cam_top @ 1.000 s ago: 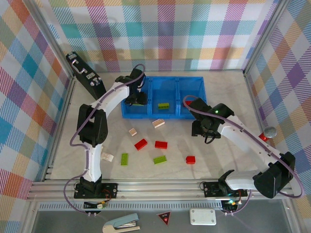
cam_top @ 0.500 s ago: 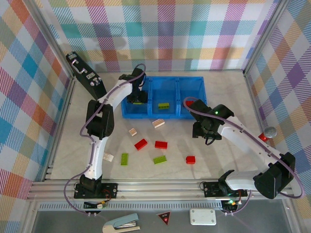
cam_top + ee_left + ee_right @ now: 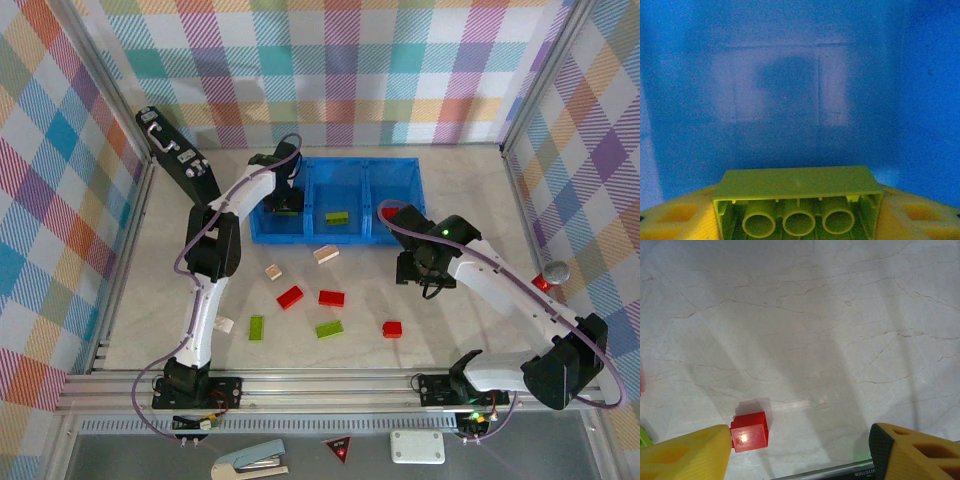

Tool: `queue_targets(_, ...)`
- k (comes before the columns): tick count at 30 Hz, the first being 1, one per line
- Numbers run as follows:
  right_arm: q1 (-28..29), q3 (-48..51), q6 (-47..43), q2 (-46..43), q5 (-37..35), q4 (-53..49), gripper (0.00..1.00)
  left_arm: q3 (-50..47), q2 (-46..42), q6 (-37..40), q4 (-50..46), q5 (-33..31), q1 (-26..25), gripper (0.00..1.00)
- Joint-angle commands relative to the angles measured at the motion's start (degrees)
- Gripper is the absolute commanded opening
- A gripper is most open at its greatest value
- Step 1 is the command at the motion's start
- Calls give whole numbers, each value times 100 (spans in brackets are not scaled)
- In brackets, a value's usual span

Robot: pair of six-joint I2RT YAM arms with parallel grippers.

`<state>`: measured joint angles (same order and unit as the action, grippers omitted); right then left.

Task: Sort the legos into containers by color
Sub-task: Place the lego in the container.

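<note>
Left gripper (image 3: 286, 203): jaws clamped on a lime green rectangular plastic brick (image 3: 797, 197), hollow underside facing the wrist camera, above the left compartment (image 3: 790, 100) of the long bright blue plastic tray (image 3: 412, 166) | Right gripper (image 3: 801, 440): jaws wide, empty, over the pale marbled table (image 3: 815, 315); a small red plastic brick (image 3: 749, 431) lies at the gap's edge, just beside one yellow finger (image 3: 685, 452).
</note>
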<state>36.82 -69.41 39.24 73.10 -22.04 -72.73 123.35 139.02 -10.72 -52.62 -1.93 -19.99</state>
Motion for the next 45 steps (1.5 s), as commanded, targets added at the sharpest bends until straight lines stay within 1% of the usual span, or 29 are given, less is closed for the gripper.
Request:
queue_targets(1,-8,24,83,-35,-2,-75,74,171,84,-27,-239,158,59,63)
queue_targets(16,-8,-3,115,-199,-28,-154,74,188,-151,-53,-293,150,56,71)
queue_targets(25,-8,-95,99,-237,-37,-198,74,189,-405,-19,-433,145,58,74)
queue_targets(31,1,-132,57,-235,46,-151,74,181,-737,-27,-501,66,66,74)
queue_targets(37,27,-99,9,-172,138,-44,74,141,-1122,-17,-646,119,59,74)
queue_targets(40,49,-82,-9,-108,224,46,74,-89,-1404,6,-663,149,56,73)
queue_targets(45,121,-39,-4,27,323,186,74,-1127,-2233,16,-339,118,61,74)
